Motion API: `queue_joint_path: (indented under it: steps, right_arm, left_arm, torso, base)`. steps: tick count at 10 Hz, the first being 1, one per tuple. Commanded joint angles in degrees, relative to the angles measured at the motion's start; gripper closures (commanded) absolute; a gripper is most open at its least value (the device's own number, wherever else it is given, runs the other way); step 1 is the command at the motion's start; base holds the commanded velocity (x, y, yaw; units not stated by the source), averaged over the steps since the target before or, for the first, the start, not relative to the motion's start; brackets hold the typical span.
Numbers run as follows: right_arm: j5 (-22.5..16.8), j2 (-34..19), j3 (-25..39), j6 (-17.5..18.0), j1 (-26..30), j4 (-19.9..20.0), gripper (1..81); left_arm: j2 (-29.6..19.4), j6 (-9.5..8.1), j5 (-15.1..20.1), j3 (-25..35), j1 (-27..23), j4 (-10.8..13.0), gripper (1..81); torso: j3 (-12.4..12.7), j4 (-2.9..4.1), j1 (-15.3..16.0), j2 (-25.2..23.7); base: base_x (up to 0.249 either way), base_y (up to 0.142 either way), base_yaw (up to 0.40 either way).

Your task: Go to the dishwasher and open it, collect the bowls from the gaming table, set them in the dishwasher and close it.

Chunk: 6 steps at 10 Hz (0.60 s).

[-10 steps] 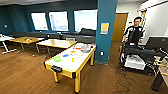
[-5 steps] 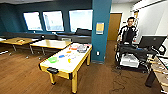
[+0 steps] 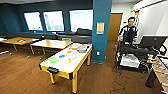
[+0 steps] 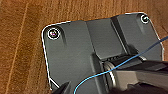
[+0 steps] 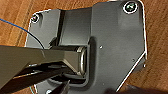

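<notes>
Bowls sit on the gaming table (image 3: 65, 59): a green bowl (image 3: 53, 59) by its near left edge, likely left from use. The orange one I cannot make out. Whether either gripper is clenched or released, I cannot tell.

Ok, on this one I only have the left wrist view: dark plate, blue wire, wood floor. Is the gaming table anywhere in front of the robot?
Observer: Yes. In the head view the gaming table, white-topped with yellow edges, stands ahead, a little left of centre.
Operator: Any bowls on it?
Observer: A lime-green bowl sits towards the near end. I can't tell the orange one from the printed circles.
Operator: Anyone nearby?
Observer: A person stands behind an equipment cart, to the right of the blue pillar.
</notes>
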Motion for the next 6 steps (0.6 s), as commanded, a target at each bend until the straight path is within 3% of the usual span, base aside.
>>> queue_joint_path:
  steps: [1, 3, 6]
  right_arm:
    - [-2.86, 0.26, 0.07, -0.1, 2.22, 0.16, 1.0]
    - [-2.86, 0.25, 0.07, -0.1, 2.13, 0.17, 1.0]
    - [-2.86, 0.25, 0.07, -0.1, 2.13, 0.17, 1.0]
  left_arm:
    - [-0.33, 0.11, 2.71, 0.09, -2.2, 0.18, 1.0]
    - [-0.24, 0.11, 2.8, 0.09, -2.2, 0.53, 1.0]
    - [-0.32, 0.11, 2.71, 0.09, -2.2, 0.53, 1.0]
  torso:
    - [0.0, 0.0, 0.0, 0.0]
    - [0.0, 0.0, 0.0, 0.0]
    - [0.0, 0.0, -0.07, -0.05]
  base:
    - [0.0, 0.0, 0.0]
    - [0.0, 0.0, 0.0]
    - [0.089, 0.0, 0.0]
